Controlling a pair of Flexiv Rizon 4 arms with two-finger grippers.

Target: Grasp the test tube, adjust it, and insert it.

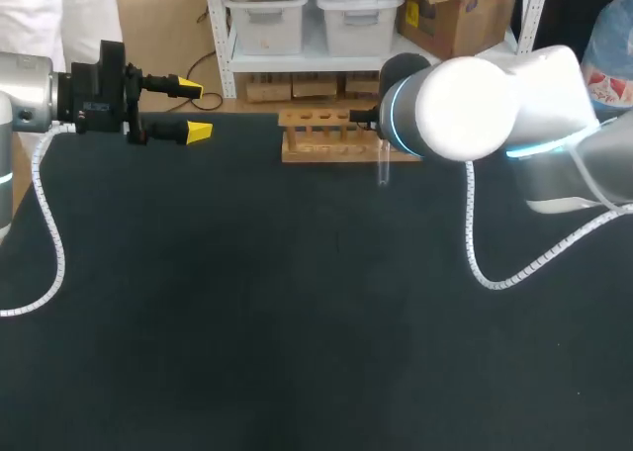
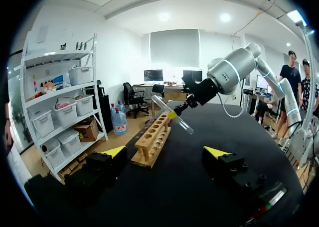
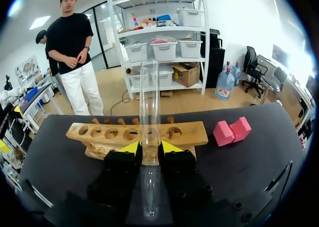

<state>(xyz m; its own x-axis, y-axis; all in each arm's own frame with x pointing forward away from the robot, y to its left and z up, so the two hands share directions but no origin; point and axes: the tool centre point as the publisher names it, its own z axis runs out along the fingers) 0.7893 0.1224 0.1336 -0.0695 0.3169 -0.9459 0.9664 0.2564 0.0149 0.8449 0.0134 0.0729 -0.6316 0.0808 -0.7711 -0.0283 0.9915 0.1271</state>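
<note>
A clear glass test tube (image 3: 149,102) is clamped between the yellow-tipped fingers of my right gripper (image 3: 150,147), which is shut on it. The tube points toward the wooden rack (image 3: 137,135) with its row of holes, just ahead of the gripper. In the left wrist view the tube (image 2: 172,113) hangs tilted over the rack's (image 2: 152,142) far end, held by the right gripper (image 2: 178,112). In the head view the right arm (image 1: 465,105) covers its own gripper, and only the tube's end (image 1: 383,166) shows beside the rack (image 1: 321,135). My left gripper (image 1: 193,107) stands open and empty at the table's far left.
Two pink blocks (image 3: 232,131) lie on the black table (image 1: 297,303) beside the rack's end. A white cable (image 1: 495,268) loops from the right arm down onto the table. Another white cable (image 1: 49,233) hangs from the left arm.
</note>
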